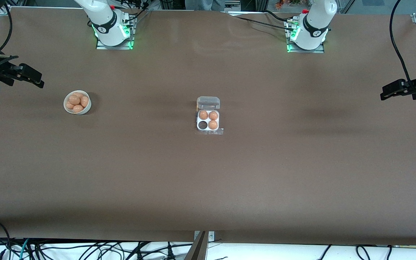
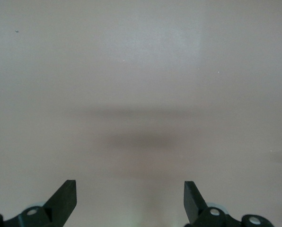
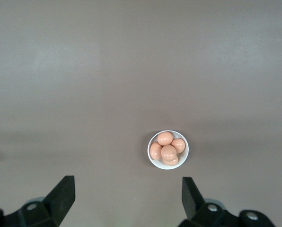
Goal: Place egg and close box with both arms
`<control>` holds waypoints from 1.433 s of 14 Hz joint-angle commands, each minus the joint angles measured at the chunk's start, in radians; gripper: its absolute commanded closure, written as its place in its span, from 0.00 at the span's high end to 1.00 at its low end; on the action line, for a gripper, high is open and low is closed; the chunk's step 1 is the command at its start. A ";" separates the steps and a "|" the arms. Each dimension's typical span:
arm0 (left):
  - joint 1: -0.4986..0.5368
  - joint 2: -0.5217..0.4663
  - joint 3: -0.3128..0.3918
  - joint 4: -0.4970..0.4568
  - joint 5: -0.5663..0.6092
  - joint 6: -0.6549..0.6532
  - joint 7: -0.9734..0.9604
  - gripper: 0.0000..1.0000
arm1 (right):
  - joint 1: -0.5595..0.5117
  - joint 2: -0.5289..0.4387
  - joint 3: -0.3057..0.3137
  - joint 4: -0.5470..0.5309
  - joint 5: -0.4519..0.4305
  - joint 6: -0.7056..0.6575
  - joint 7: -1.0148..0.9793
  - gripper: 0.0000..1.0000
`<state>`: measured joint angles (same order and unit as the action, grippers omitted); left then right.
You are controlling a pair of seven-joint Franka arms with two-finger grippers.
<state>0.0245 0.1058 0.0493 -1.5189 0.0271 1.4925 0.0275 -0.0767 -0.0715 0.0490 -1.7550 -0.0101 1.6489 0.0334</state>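
Note:
The box (image 1: 208, 130) sits at the middle of the table with its clear lid (image 1: 208, 102) folded open. Three orange-brown eggs (image 1: 213, 124) fill three cells; one cell (image 1: 202, 125) is empty. Several more eggs (image 1: 74, 100) lie in a round white bowl (image 1: 88, 105) toward the right arm's end. My right gripper (image 1: 40, 83) hangs open and empty over the table near the bowl, which shows in the right wrist view (image 3: 184, 160); the gripper (image 3: 127, 189) is wide open there. My left gripper (image 1: 382, 96) is open and empty over bare table at the left arm's end (image 2: 129, 191).
Both arm bases (image 1: 112, 30) (image 1: 307, 34) stand at the table's edge farthest from the camera. Cables lie off the table's near edge. Brown table stretches between the bowl, the box and both grippers.

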 commanded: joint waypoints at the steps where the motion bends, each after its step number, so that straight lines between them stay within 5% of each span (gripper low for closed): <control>1: 0.009 0.012 -0.003 0.034 -0.021 -0.018 0.006 1.00 | -0.003 -0.005 0.002 -0.004 -0.005 -0.004 0.002 1.00; 20: 0.011 0.012 -0.003 0.046 -0.019 -0.018 -0.015 1.00 | -0.003 0.002 0.002 0.000 -0.007 -0.009 0.002 1.00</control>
<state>0.0257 0.1058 0.0494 -1.5083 0.0271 1.4925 0.0193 -0.0767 -0.0638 0.0490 -1.7550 -0.0101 1.6486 0.0334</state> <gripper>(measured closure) 0.000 0.000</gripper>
